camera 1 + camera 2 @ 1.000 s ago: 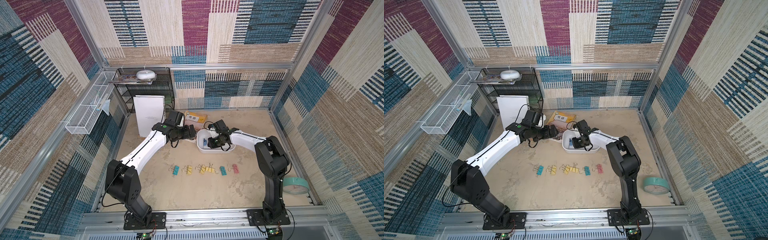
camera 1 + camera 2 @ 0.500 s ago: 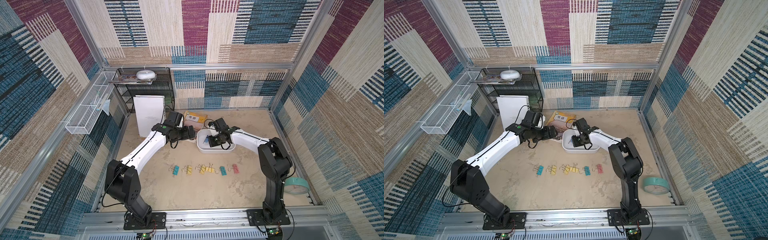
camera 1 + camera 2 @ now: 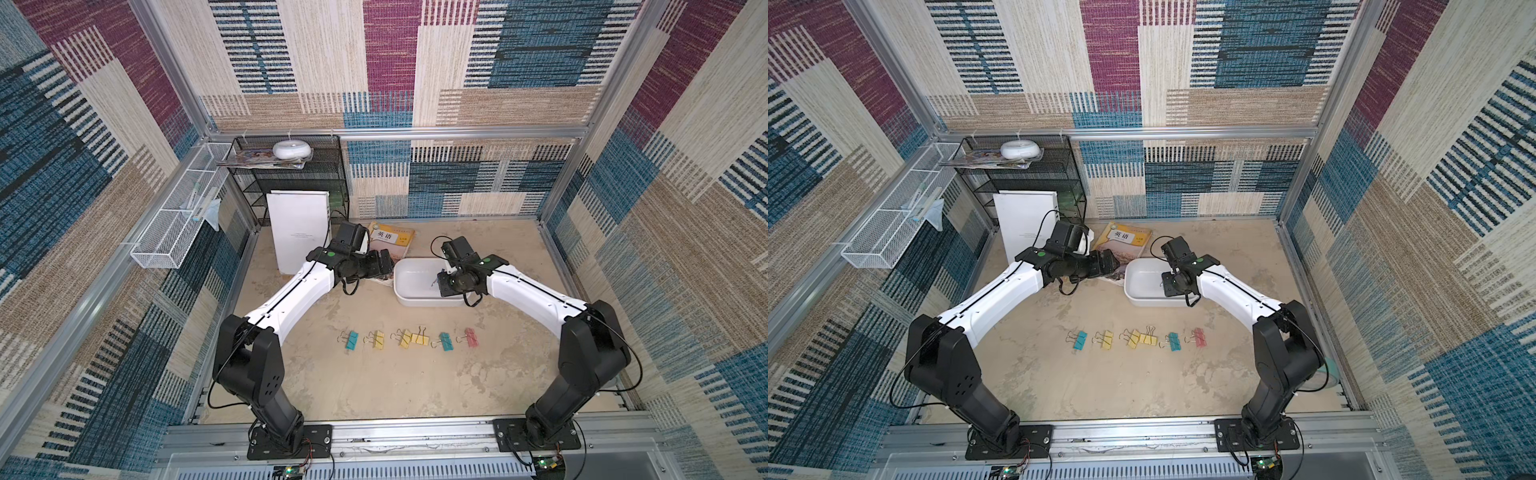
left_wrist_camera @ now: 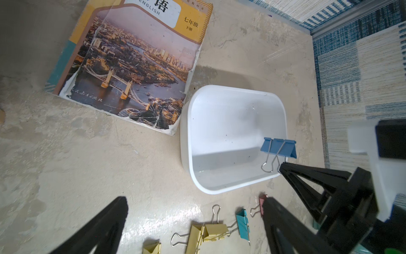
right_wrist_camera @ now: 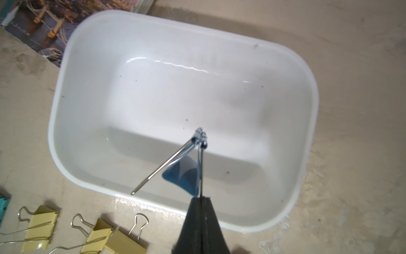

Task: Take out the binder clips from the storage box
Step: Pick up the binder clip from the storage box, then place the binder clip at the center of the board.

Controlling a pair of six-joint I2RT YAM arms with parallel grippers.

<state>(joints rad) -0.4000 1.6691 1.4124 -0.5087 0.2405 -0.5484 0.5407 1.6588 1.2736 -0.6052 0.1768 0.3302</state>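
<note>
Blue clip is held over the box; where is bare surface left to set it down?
Widest for the blue clip: bare floor between the clip row and the front rail. Also past the pink end clip, and a narrow strip between row and storage box. Crowded: book and open left gripper beside the box.

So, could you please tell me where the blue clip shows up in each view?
In a top view: blue clip, a speck over the box.
In a top view: likewise over the box.
Left wrist: hanging from the right gripper, at the box's rim.
Right wrist: just beyond the shut jaws, over the box.
Shared landmark: the white box.
</note>
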